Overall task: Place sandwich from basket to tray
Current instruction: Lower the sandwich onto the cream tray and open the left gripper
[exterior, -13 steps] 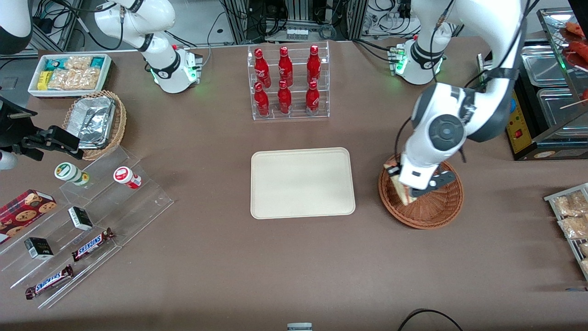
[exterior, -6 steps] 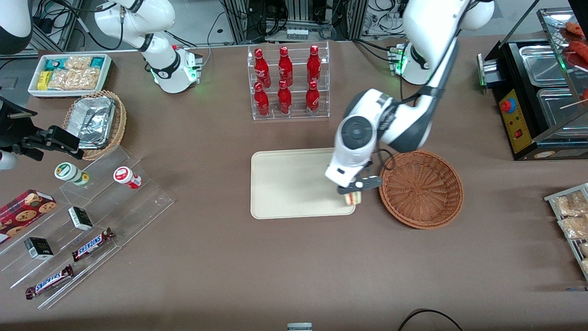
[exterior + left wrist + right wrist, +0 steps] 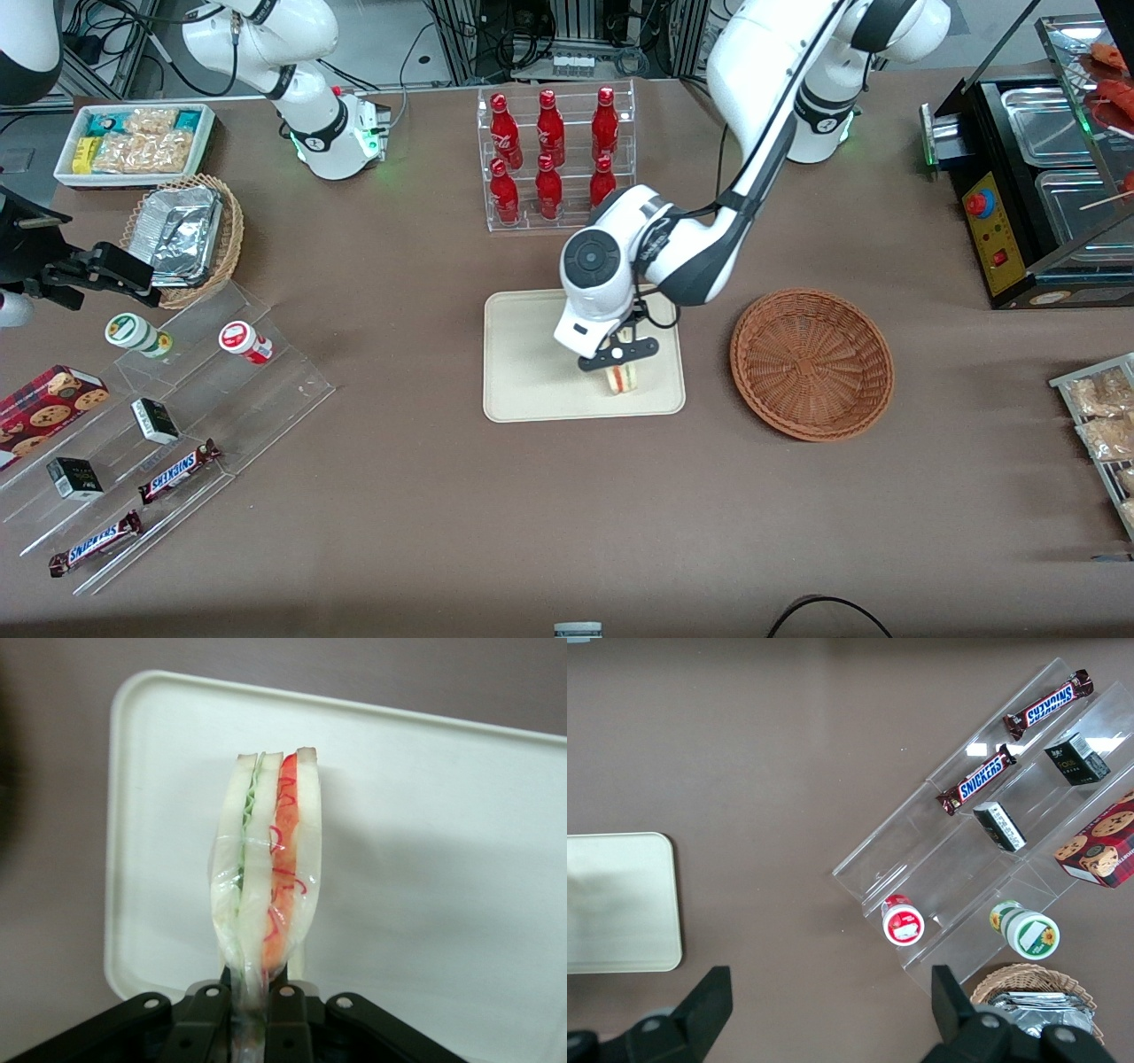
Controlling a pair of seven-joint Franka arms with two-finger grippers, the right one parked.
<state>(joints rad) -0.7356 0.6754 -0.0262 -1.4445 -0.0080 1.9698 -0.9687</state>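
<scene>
Moved from beside woven basket to over smooth cream tray: gripper clamps film-wrapped sandwich wedge, which hangs below its fingers, crust edge outward.

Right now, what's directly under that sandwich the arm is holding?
The cream tray lies under the sandwich, which the gripper pinches by one end. Whether the sandwich touches the tray cannot be seen; the basket sits empty.

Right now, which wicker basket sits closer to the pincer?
The reddish-brown basket, empty beside the tray; the pincer holds the sandwich there.
</scene>
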